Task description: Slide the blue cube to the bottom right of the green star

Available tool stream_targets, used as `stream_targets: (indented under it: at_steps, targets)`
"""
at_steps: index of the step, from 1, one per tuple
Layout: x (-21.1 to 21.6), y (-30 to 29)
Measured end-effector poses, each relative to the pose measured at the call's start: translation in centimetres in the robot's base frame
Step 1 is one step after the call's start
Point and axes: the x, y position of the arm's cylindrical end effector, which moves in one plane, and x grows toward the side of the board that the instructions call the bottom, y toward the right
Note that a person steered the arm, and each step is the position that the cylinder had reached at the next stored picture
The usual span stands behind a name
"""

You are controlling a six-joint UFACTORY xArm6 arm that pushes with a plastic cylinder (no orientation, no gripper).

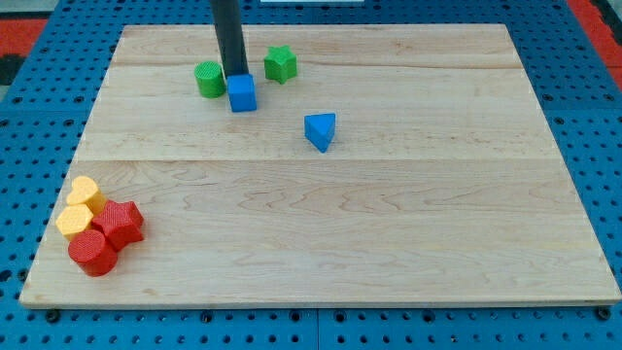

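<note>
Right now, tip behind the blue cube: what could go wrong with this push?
1. My tip sits at the blue cube's upper-left edge, close to the green cylinder; repositioning could knock the cylinder.
2. An off-centre push may spin the cube off the tip.
3. A push past the spot below-right of the green star could hit the blue triangular block.

One camera — high, angled down over the whole board (321, 224).
</note>
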Motion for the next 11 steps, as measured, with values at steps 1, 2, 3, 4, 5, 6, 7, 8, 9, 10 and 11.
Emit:
stream_targets:
  at_steps: [1, 2, 3, 4, 5, 6, 7, 8, 9, 10, 11]
  targets:
    - [1.6, -1.8]
    - [4.9, 1.0]
    - [8.2, -1.2]
    - [12.0, -0.3]
    - [11.1, 0.8]
    - [5.5, 1.5]
    - [3.8, 3.4]
    - [8.3, 2.5]
    - [5.7, 3.9]
    - [6.1, 6.7]
    - [6.9, 10.2]
